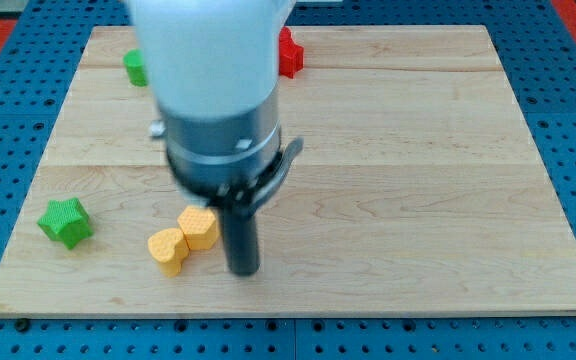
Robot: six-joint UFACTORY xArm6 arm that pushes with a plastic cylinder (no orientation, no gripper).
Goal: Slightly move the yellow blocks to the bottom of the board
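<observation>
Two yellow blocks lie side by side near the view's bottom left of the wooden board [418, 150]: a yellow heart-shaped block [167, 250] and a yellow hexagonal block [199, 228] touching its upper right. My tip [244, 270] stands on the board just to the right of the yellow blocks, a small gap from the hexagonal one. The rod rises from there into the big grey and white arm body [213, 90], which hides the board behind it.
A green star-shaped block [66, 221] sits at the left edge. A green block [135, 67] is partly hidden by the arm at the top left. A red block [289, 52] shows at the top, right of the arm.
</observation>
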